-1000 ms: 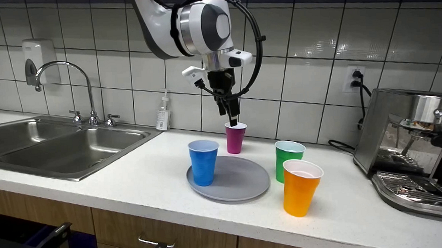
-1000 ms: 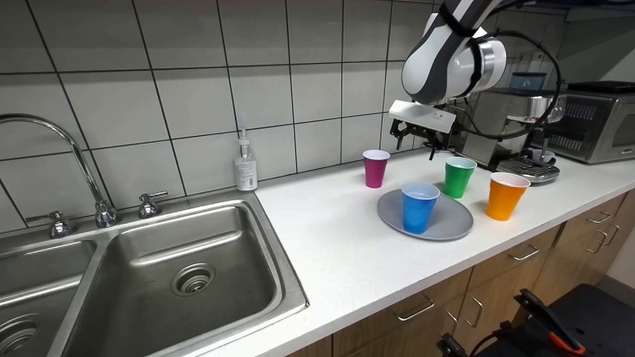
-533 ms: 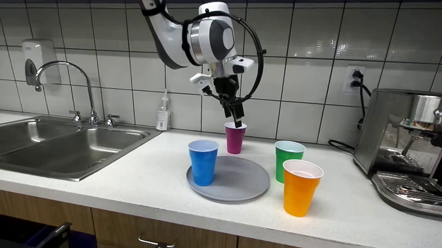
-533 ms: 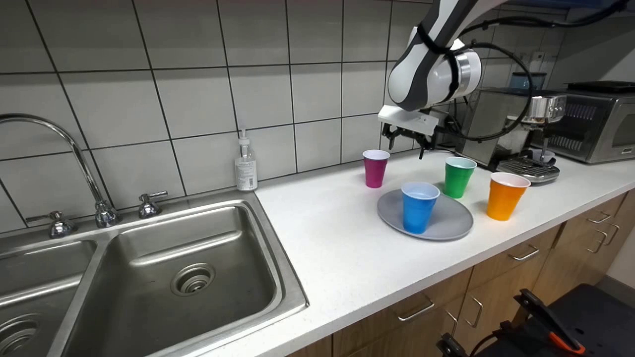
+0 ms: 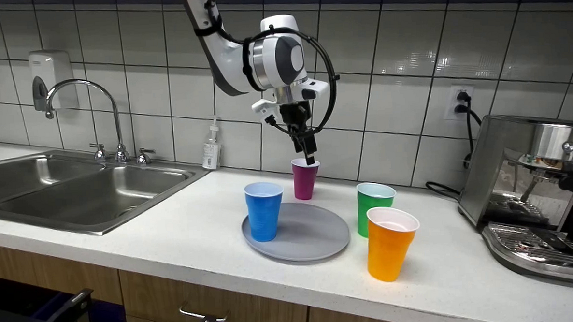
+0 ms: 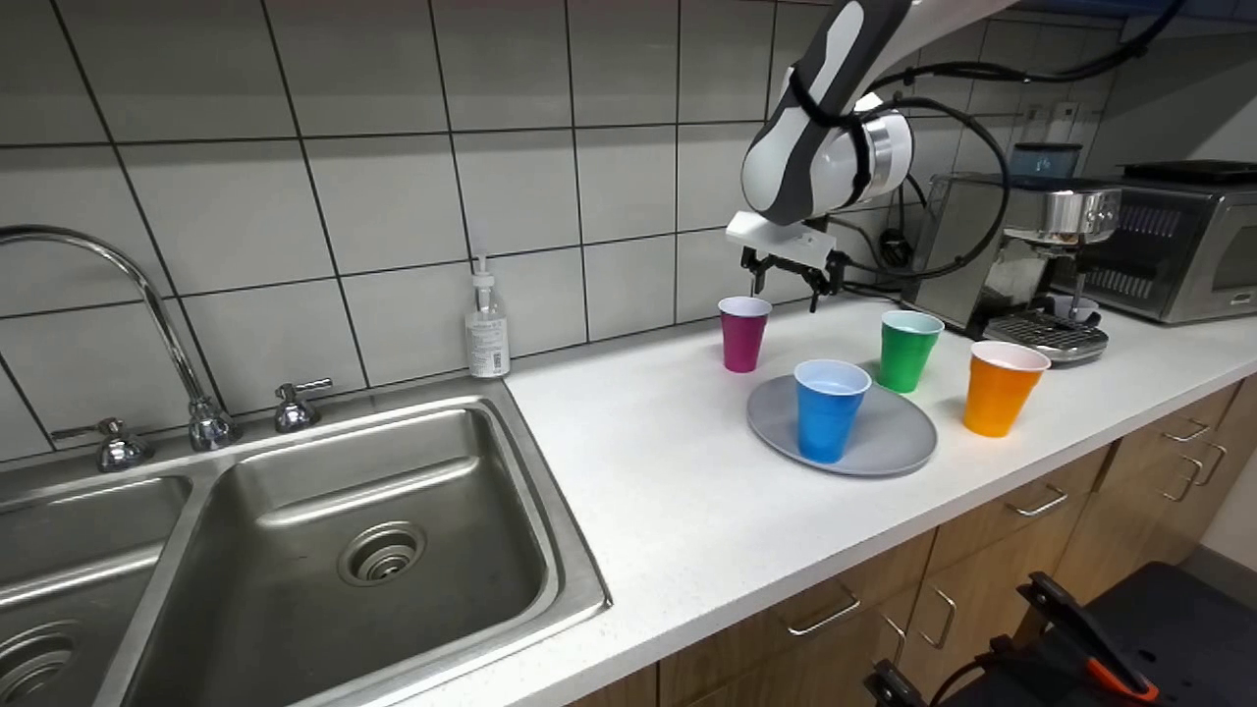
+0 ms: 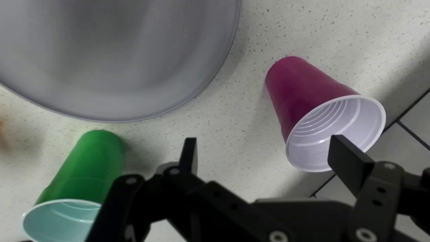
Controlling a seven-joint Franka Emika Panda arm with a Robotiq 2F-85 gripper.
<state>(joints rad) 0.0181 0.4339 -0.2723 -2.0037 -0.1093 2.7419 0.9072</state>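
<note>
My gripper is open and empty, with its two black fingers wide apart. In both exterior views, it hangs pointing down above the counter near the magenta cup, and its fingertips are close to the cup's rim height. The magenta cup stands upright by the tiled wall. In the wrist view, one finger overlaps the magenta cup's white mouth; I cannot tell whether they touch. A blue cup stands on a grey round plate. A green cup and an orange cup stand beside the plate.
A steel double sink with a faucet and a soap bottle lies at one end of the counter. An espresso machine stands at the opposite end. The tiled wall runs close behind the magenta cup.
The arm has moved down slightly and along the wall, bringing the open gripper closer to the magenta cup. The cups and plate have not moved.
</note>
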